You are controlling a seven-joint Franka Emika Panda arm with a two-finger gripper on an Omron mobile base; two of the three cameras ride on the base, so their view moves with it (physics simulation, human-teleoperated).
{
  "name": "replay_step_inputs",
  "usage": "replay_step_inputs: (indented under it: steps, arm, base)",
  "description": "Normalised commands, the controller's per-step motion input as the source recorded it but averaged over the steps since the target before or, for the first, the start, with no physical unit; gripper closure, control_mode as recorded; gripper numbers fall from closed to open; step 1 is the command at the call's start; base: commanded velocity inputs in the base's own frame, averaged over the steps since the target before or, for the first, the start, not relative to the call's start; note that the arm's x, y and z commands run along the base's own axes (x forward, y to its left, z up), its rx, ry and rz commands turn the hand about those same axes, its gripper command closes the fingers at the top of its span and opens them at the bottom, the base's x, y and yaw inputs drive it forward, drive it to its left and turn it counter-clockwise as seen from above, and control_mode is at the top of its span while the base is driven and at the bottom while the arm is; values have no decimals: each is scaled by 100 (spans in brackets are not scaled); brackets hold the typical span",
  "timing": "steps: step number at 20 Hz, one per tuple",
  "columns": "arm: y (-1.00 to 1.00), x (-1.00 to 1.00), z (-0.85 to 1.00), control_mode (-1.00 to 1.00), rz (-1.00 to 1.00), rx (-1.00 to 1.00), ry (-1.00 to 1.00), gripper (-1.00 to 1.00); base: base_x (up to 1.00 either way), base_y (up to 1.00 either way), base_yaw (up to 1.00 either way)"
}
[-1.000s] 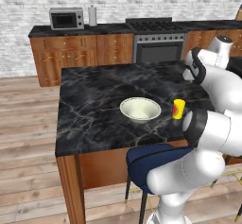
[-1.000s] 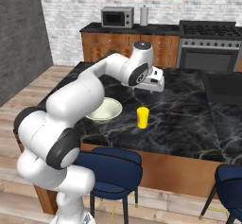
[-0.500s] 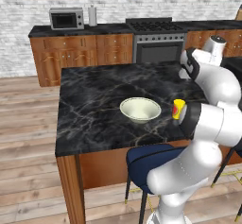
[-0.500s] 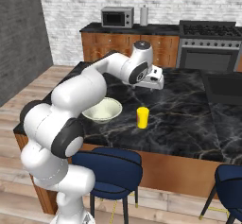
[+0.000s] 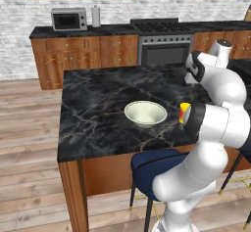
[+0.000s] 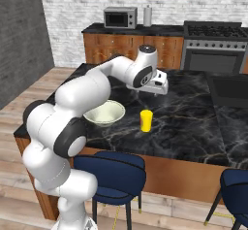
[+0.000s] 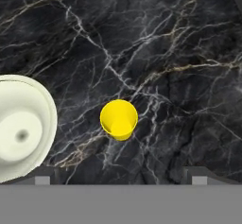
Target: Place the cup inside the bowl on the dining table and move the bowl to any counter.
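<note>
The small yellow cup [image 7: 119, 119] stands upright on the black marble dining table [image 5: 98, 108], to the right of the cream bowl [image 5: 145, 113]. A short gap of marble separates cup and bowl. My arm partly hides the cup [image 5: 184, 112] in the left base view, while the cup [image 6: 146, 120] and bowl [image 6: 104, 112] show well in the right base view. My gripper [image 6: 162, 88] hovers above the table, high over the cup, looking down on it. In the hand view the gripper [image 7: 120, 176] is open, with its fingertips [image 7: 45, 176] wide apart and nothing between them.
Blue stools [image 6: 109, 168] stand along the table's near side. Behind the table runs the wall counter [image 5: 112, 30], with a microwave [image 5: 69, 19] and a stove [image 5: 162, 26]. A dark sink-like recess [image 6: 230, 90] lies at the table's right.
The arm's lower links have swung a little while the hand stays almost in place above the table. Cup and bowl have not moved. The jaws remain open.
</note>
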Motion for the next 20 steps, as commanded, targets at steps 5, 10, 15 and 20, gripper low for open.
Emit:
replay_step_inputs:
  steps: [5,10,15,20]
  arm:
    - [0,0,-31,-100,0,0,0,-100]
    - [0,0,-29,-100,0,0,0,-100]
    - [0,2,-27,-100,0,0,0,-100]
    - [0,17,-22,-100,0,0,0,-100]
  base:
    - [0,0,0]
    - [0,0,0]
    - [0,0,0]
    - [0,0,0]
